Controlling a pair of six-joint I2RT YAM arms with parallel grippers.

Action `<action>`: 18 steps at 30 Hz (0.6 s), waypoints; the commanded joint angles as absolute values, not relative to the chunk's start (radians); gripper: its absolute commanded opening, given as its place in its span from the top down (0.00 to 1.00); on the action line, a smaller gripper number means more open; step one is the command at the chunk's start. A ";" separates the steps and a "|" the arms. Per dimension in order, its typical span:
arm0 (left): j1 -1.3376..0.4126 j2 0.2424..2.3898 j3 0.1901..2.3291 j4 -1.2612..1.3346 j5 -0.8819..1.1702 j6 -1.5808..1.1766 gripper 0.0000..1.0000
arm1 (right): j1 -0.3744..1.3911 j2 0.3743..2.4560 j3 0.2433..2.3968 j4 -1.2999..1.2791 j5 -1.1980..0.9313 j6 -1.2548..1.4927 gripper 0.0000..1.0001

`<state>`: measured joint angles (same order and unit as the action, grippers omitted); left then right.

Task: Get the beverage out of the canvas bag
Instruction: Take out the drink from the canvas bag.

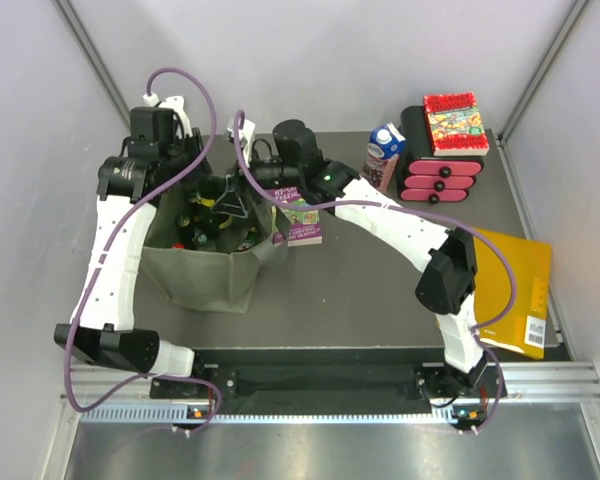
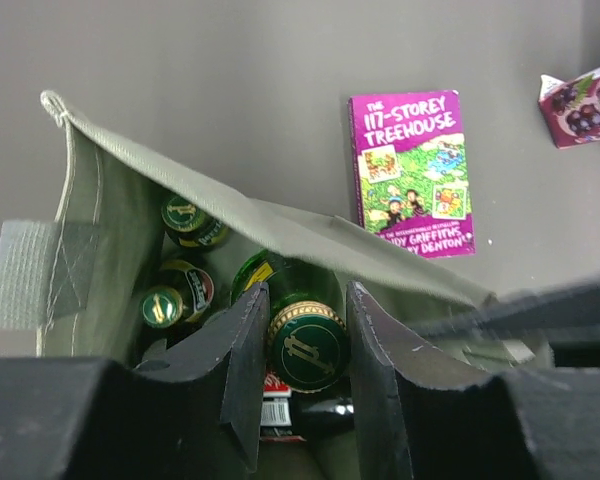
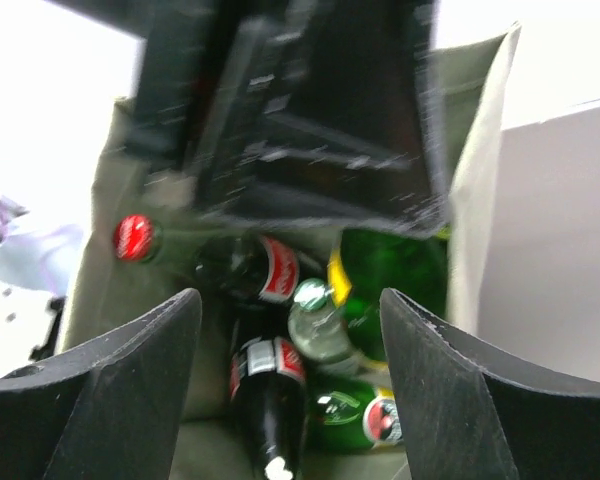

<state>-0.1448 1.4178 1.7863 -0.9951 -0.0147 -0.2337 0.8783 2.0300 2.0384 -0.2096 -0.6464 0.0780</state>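
1. Gripping a green bottle (image 2: 307,348) by its cap, the left gripper (image 2: 307,292) is down in the mouth of the canvas bag (image 2: 110,230). Its two fingers press on either side of the gold-rimmed cap.
2. This bottle is inside the bag with its cap turned up toward the wrist camera. Other green bottles with similar caps lie close to it.
3. The right gripper (image 3: 290,300) hangs over the same bag with its jaws spread wide and nothing between them. Below it are a dark bottle with a red label (image 3: 268,395) and more green glass.
4. The bag sits on the left part of the table (image 1: 360,290), with its mouth open upward.
5. A purple book (image 2: 410,175) lies just beside the bag, on its right.
6. Further right stand a carton (image 1: 383,152) and a pink drawer box (image 1: 442,172), which has a red book (image 1: 455,122) on top.
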 commanded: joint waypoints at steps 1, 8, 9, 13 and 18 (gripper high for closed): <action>-0.144 1.330 1.871 -0.913 0.026 -0.279 1.00 | 0.902 2.077 2.118 -0.204 -0.581 0.048 0.27; -0.144 1.315 1.864 -0.919 0.028 -0.299 1.00 | 0.926 2.166 2.200 -0.155 -0.535 0.078 0.25; -0.144 1.315 1.864 -0.919 0.029 -0.301 1.00 | 0.933 2.171 2.203 -0.144 -0.528 0.084 0.25; -0.143 1.307 1.867 -0.920 0.037 -0.313 1.00 | 0.946 2.190 2.215 -0.109 -0.508 0.087 0.28; -0.144 1.307 1.873 -0.922 0.054 -0.337 1.00 | 0.954 2.198 2.212 -0.086 -0.496 0.081 0.39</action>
<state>-0.1394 1.3682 1.7992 -1.0409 0.0101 -0.2916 0.9344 2.1723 2.1807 -0.1177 -0.5259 0.0708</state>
